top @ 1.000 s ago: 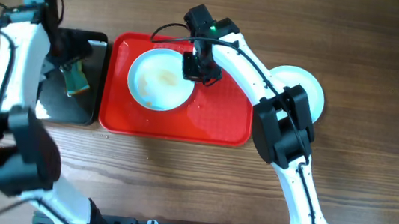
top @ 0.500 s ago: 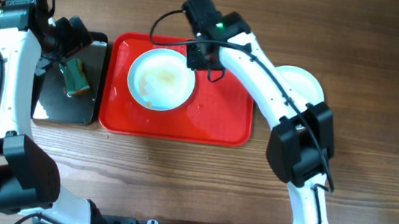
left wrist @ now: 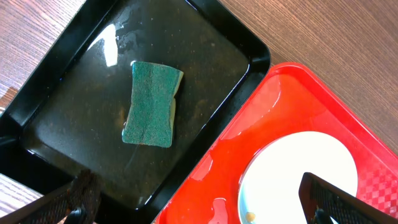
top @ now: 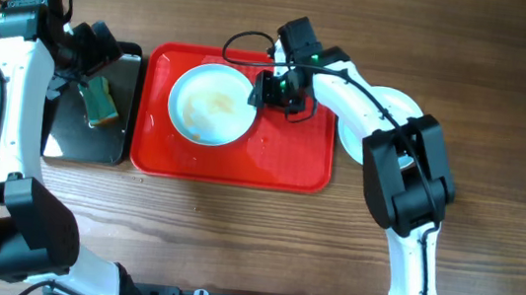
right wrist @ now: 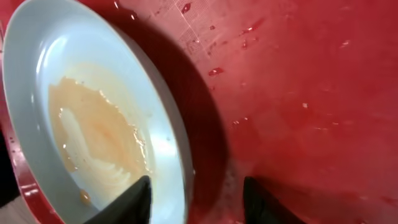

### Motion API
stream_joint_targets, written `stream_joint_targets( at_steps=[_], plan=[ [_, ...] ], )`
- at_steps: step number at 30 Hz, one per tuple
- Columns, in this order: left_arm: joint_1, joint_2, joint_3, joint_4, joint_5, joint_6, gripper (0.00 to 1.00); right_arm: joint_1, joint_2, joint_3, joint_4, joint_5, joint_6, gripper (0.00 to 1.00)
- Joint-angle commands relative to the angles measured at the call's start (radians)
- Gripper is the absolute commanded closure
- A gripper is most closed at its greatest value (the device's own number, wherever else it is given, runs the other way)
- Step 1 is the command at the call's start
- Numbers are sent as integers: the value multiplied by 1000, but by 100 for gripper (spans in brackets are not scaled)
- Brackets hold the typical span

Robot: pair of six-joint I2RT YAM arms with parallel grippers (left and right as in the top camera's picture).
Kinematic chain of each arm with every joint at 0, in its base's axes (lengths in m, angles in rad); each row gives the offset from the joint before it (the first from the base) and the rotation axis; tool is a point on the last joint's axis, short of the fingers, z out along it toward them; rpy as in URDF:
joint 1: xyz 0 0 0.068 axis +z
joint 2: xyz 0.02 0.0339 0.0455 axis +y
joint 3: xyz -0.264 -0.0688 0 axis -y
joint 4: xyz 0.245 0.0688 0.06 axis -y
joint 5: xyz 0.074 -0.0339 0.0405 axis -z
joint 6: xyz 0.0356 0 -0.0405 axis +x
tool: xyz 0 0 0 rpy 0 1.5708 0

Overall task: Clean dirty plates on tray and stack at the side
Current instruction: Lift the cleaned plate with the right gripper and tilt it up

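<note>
Red tray sat in the middle of the wooden surface, with one dirty plate on it, pushed toward the tray's left-rear part. You could see an orange-brown smear across the plate's centre, really obvious in the right wrist view, where the plate was wet and the tray had droplets scattered on it.

The right pincer was down at the plate's right edge. From its own camera the right pincer had its fingers apart, one over the inside of the plate and the other over bare tray, with the rim between them. They weren't squeezing it as far as I could see, since there was a clear gap on both sides.

A second plate was off the tray on the wood to the right, touching nothing red, and mostly hidden behind the right arm. I couldn't tell if it was one plate or more.

Over on the left, a black tray sat just beside the red one, glossy and wet, with a green sponge lying flat in it. The left pincer hung above that, spread wide and holding nothing. In the left wrist view the sponge was below it, clear of both fingers.
</note>
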Motion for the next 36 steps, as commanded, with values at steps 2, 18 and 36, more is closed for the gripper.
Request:
stream_joint_targets(
  at_steps=[2, 18, 36],
  plan=[
    [-2, 1, 5, 0, 13, 2, 0, 17, 55, -8, 26, -24, 102, 64],
    [-3, 1, 5, 0, 13, 2, 0, 18, -34, 6, -23, 147, 79, 96],
    [-3, 1, 5, 0, 13, 2, 0, 367, -399, 5, -175, 1611, -203, 96]
  ],
)
